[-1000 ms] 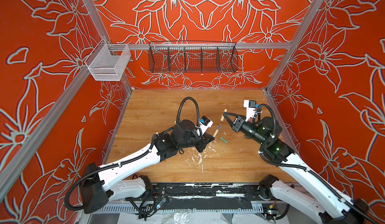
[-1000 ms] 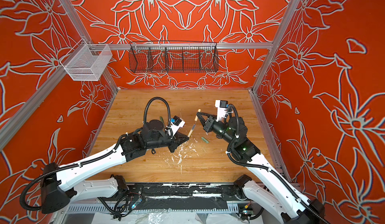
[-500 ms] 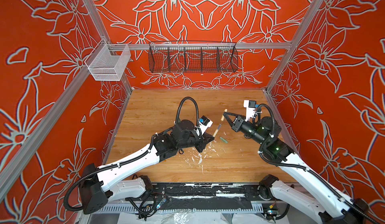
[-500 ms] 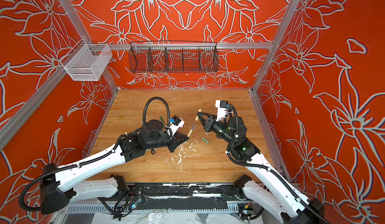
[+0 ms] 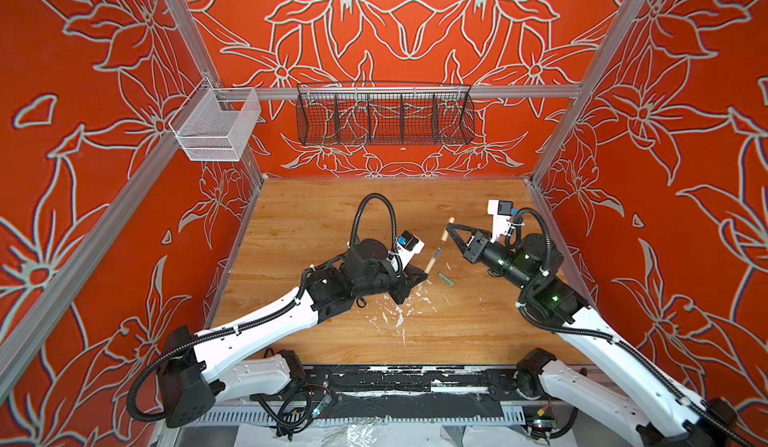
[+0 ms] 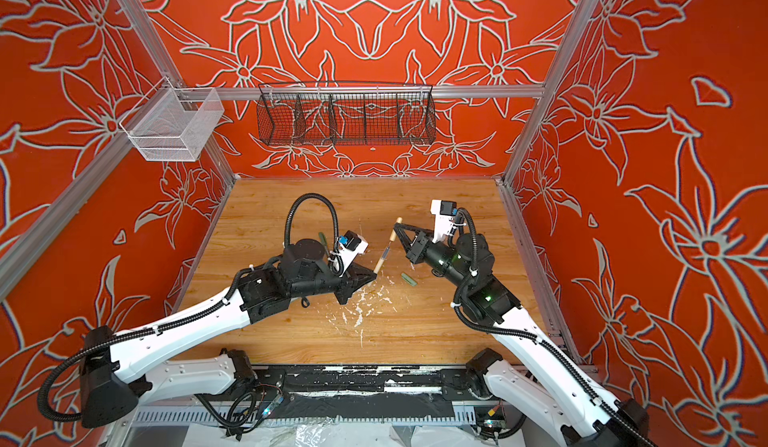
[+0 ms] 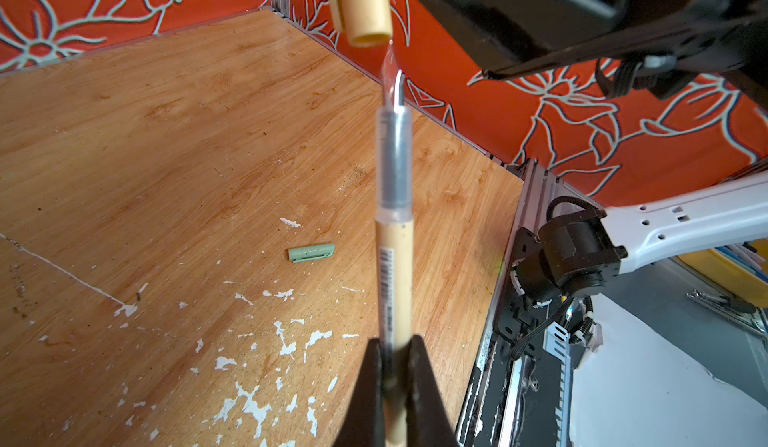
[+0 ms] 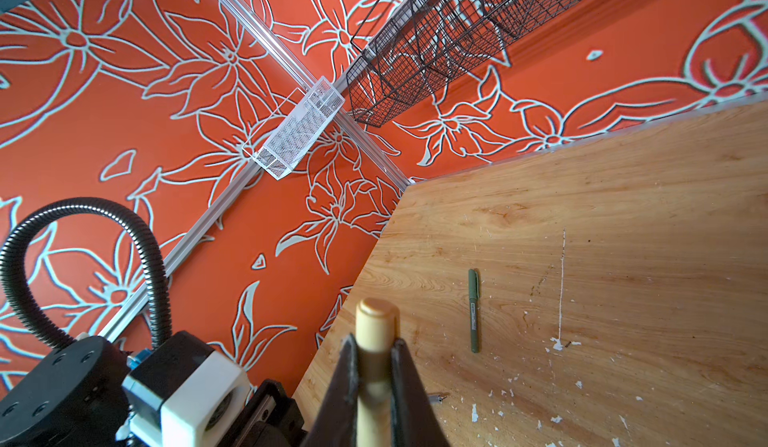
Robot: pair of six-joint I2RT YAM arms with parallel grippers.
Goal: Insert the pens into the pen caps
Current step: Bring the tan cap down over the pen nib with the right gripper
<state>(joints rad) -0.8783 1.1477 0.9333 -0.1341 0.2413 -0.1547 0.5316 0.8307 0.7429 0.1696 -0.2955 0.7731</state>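
Observation:
My left gripper point(image 7: 394, 366) is shut on the lower barrel of the tan pen point(image 7: 395, 282), which stands up off the table. Its thin tip reaches the rim of the open mouth of the tan pen cap point(image 7: 365, 4). My right gripper point(image 8: 374, 366) is shut on that tan cap point(image 8: 376, 328). In both top views the pen point(image 5: 432, 258) point(image 6: 381, 260) slants up from the left gripper point(image 5: 424, 273) to the cap point(image 5: 448, 228) in the right gripper point(image 5: 446, 228). A pale green cap point(image 5: 446, 279) point(image 7: 311, 252) lies loose on the wood.
A dark green pen point(image 8: 474, 312) point(image 6: 323, 239) lies flat on the table behind the left arm. White paint flecks point(image 5: 399, 314) mark the wood near the front. A black wire basket point(image 5: 384, 114) and a white mesh bin point(image 5: 216, 127) hang on the walls.

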